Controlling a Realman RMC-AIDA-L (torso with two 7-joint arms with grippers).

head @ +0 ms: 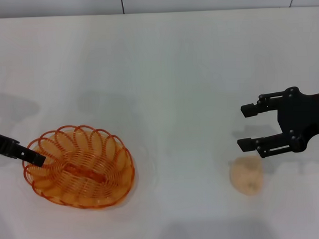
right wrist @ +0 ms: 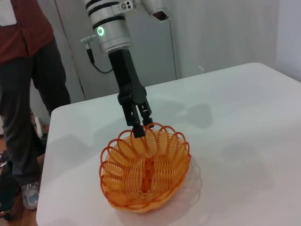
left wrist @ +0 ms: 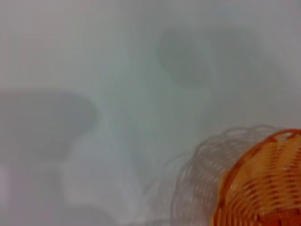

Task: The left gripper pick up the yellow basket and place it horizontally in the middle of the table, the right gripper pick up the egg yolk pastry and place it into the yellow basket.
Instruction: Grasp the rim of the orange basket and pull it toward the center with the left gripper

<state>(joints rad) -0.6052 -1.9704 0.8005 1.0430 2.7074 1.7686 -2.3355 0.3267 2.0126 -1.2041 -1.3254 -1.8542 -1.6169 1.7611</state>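
So the left gripper (right wrist: pixel 141 128) is pinched onto the rim of the yellow basket (head: pixel 80 167) at its outer end, with the basket on the tabletop (head: pixel 163 72) well left of centre, long axis running roughly across. The right gripper (head: pixel 247 127) hovers with its fingers spread, the egg yolk pastry (head: pixel 246 175) sitting just nearside of it.

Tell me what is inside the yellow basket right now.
Nothing lies inside the yellow basket; its coiled base shows bare. The left gripper grips its rim. The egg yolk pastry sits on the table, near the open right gripper.
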